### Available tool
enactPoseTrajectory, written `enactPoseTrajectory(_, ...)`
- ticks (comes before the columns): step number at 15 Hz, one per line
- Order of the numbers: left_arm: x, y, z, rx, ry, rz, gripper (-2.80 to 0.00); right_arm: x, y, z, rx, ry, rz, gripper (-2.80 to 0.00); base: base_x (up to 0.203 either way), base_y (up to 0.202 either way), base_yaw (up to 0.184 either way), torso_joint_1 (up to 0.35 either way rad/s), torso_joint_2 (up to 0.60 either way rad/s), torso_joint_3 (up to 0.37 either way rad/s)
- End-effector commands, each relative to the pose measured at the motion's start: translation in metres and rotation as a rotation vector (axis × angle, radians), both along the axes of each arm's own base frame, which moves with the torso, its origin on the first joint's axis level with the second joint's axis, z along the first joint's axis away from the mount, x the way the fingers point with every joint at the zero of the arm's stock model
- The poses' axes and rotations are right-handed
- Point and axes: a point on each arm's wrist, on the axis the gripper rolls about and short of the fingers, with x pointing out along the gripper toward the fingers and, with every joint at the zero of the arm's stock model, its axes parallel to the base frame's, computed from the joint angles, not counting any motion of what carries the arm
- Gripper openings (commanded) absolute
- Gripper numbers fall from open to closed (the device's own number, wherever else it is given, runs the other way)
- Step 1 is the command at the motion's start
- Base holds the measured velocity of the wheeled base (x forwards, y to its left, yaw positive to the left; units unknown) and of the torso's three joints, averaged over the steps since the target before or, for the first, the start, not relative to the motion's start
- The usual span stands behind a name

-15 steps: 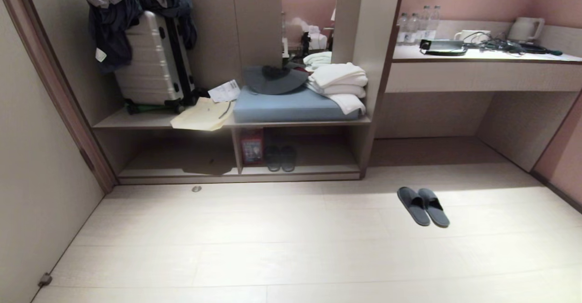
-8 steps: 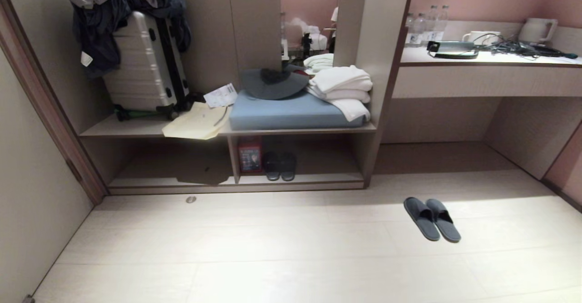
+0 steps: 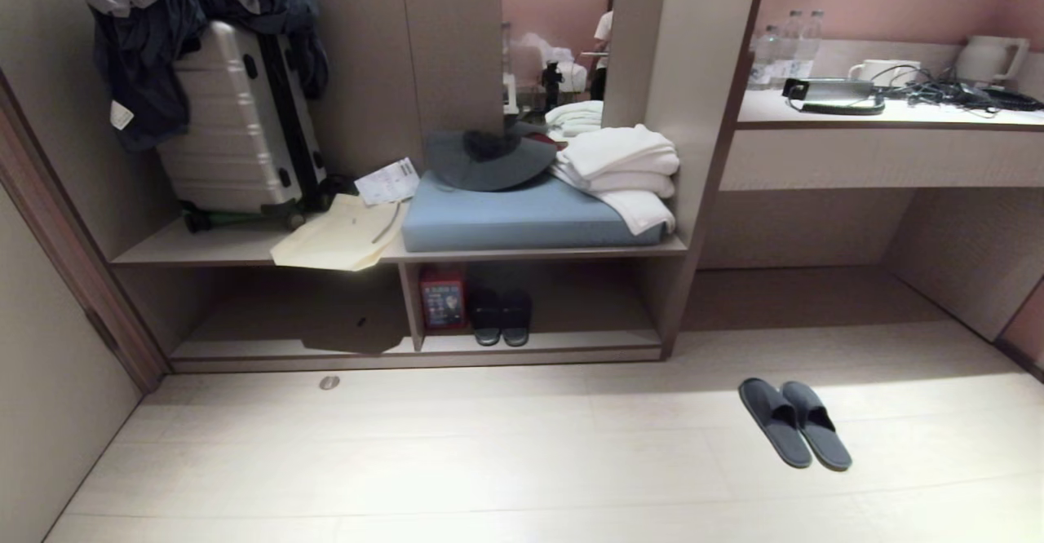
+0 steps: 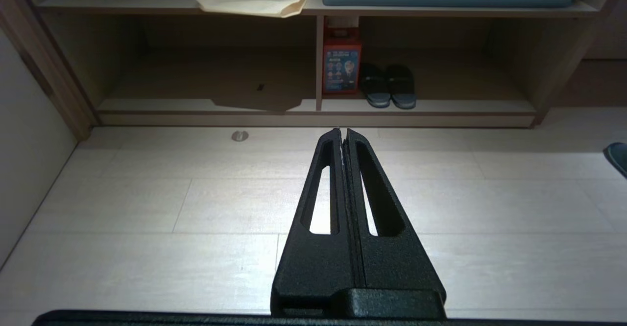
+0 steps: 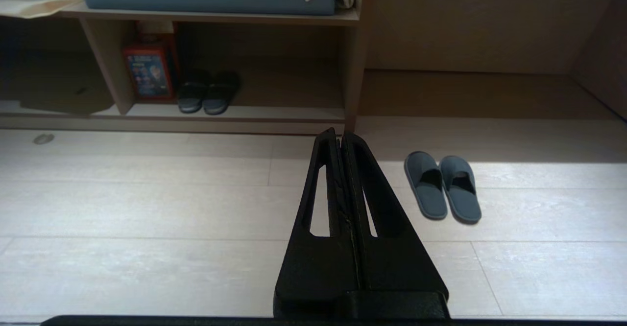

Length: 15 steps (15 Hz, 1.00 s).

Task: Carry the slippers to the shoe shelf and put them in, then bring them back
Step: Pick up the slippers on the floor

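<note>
on the pale floor to the right, in front of the gap under the desk counter (image 3: 881,156), the slippers (image 3: 795,422) are laid side by side, touching, toes toward the wall. the shoe shelf (image 3: 538,339) is set well apart to their left; just right of its upright divider a red box (image 3: 443,300) and a pair of black sandals (image 3: 501,318) are already lodged.

the left gripper (image 4: 343,132) and the right gripper (image 5: 339,135) are each held above bare floor with fingers pressed together, nothing pinched.

confusion is the likely fault: the darker pair in the cubby could be taken for the target, or the slippers set on top of it, since that bay looks partly filled.

neither gripper is shown in the head view. only one slipper tip is caught at the edge of the left wrist view, probably the left one, while the whole pair is shown in the right wrist view.
</note>
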Motion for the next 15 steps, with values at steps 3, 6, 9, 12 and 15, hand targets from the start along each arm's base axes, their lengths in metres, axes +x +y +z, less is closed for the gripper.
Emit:
enactPoseTrajectory(3, 0.0, 0.0, 0.0001, 0.0, 0.0, 0.0, -2.8, 0.0, 0.0, 0.0, 0.0, 0.0, -0.001, -2.8, 0.197, 0.0, -0.002, 0.001, 0.0, 0.003)
enactPoseTrajectory(6, 0.0002, 0.0, -0.0001, 0.0, 0.0, 0.0, -2.8, 0.0, 0.0, 0.0, 0.0, 0.0, -0.001, -2.8, 0.195, 0.0, -0.001, 0.001, 0.0, 0.003)
enactPoseTrajectory(9, 0.0002, 0.0, -0.0001, -0.002, 0.0, 0.0, -2.8, 0.0, 0.0, 0.0, 0.0, 0.0, -0.001, -2.8, 0.195, 0.0, -0.001, 0.0, 0.0, 0.003)
enactPoseTrajectory(12, 0.0004, 0.0, 0.0, -0.008, -0.01, -0.001, -2.8, 0.0, 0.0, 0.0, 0.0, 0.0, -0.001, -2.8, 0.19, 0.0, -0.002, 0.002, 0.0, 0.002)
enactPoseTrajectory(15, 0.0006, 0.0, -0.0002, -0.008, -0.009, 0.0, -2.8, -0.0001, 0.0, 0.0004, 0.0, -0.001, 0.0, -2.8, 0.044, 0.0, 0.001, 0.001, 0.0, 0.0)
